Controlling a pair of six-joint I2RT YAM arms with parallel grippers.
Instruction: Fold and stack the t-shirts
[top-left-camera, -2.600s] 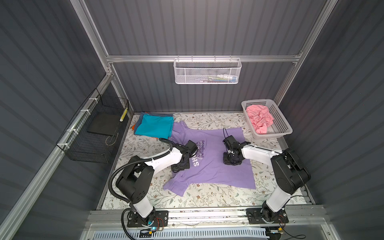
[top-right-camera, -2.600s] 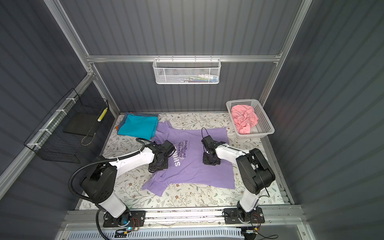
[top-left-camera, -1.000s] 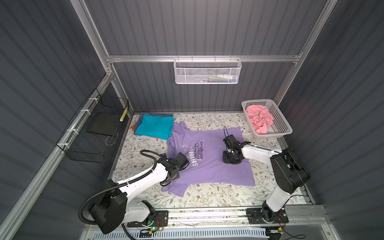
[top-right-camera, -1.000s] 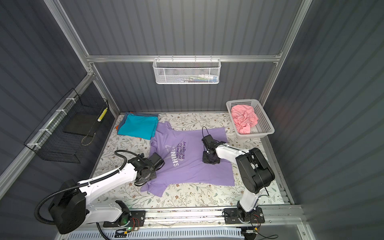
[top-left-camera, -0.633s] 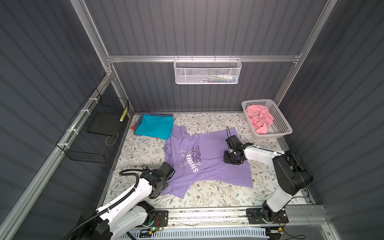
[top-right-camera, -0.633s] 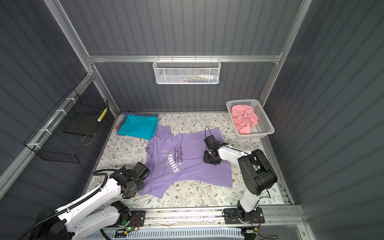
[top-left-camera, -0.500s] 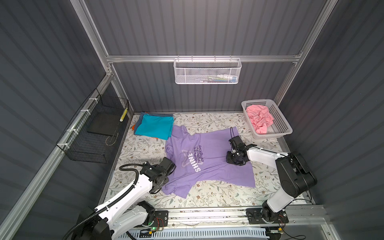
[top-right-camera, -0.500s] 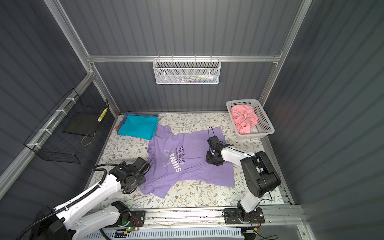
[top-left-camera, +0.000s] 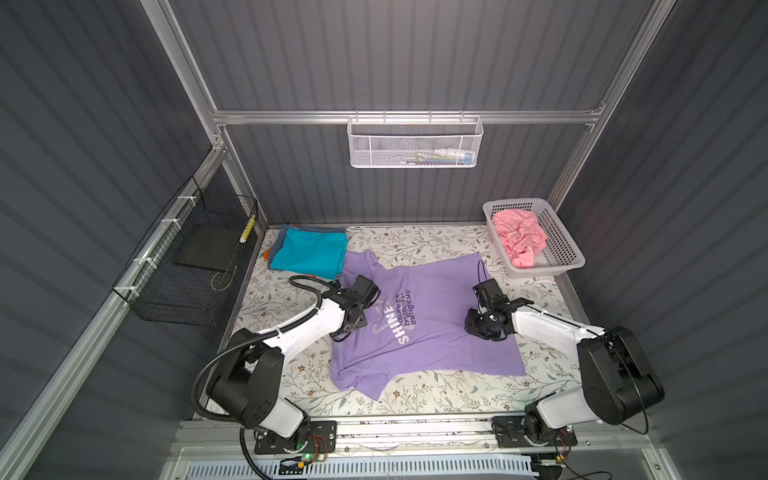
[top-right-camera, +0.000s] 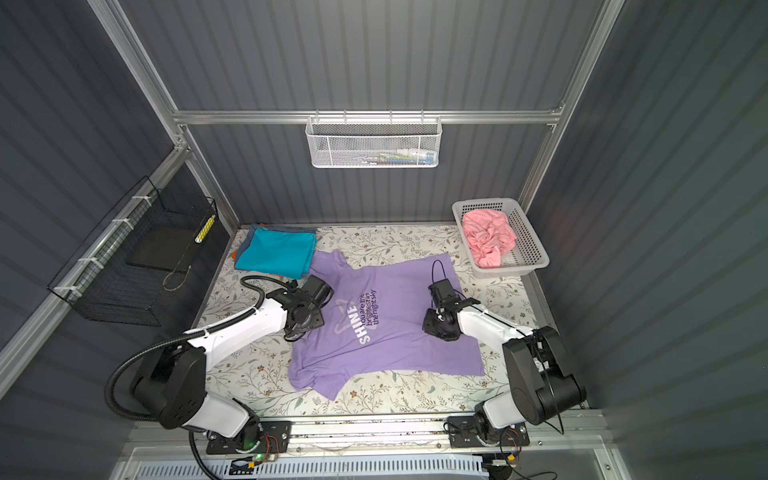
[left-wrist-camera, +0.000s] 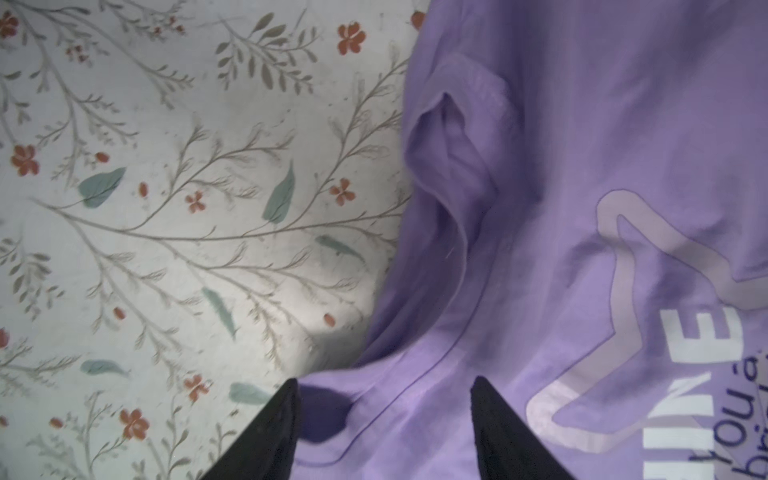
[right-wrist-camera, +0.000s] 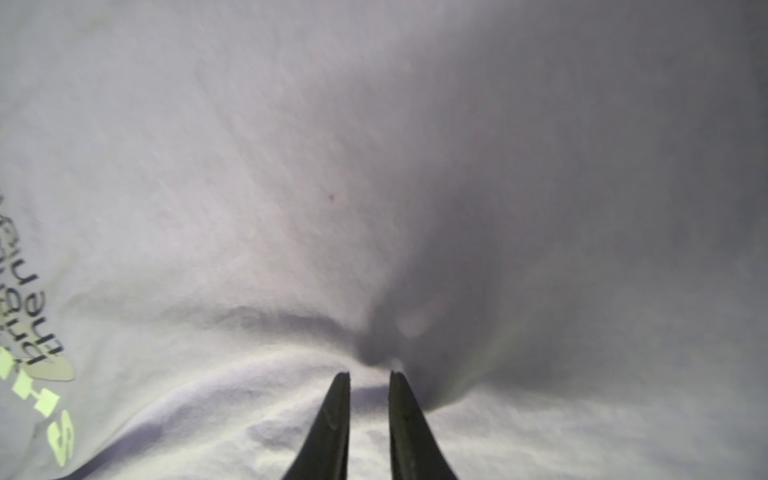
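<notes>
Here we see the lavender t-shirt (top-left-camera: 436, 332) spread print-up across the middle of the floral table (top-left-camera: 415, 245), its neck toward the left and its hem toward the right. Its far sleeve lies just beside the folded stack in the far left corner. On that stack the teal t-shirt (top-left-camera: 309, 253) lies on top, a blue-grey t-shirt (top-left-camera: 282, 237) shows under it, and a sliver of an orange t-shirt (top-left-camera: 266, 253) peeks out at the left. The left gripper (top-left-camera: 348, 326) points down at the shirt's left edge by the collar. In the left wrist view its black fingers (left-wrist-camera: 278, 424) stand wide apart over the rumpled neckline with the cloth lying loose beneath them, so the left gripper (left-wrist-camera: 384, 382) grips nothing. The right gripper (top-left-camera: 482, 328) is down on the shirt's right half, past the "SHINE" print. In the right wrist view its tips (right-wrist-camera: 370, 374) sit nearly together, and creases in the cloth run in toward them. We take it to be nipping a small pucker of the lavender fabric, though the dim, close view leaves that less than certain. The pink t-shirt (top-left-camera: 519, 239) lies crumpled in the white basket (top-left-camera: 565, 245) at the far right corner, well apart from both arms.
</notes>
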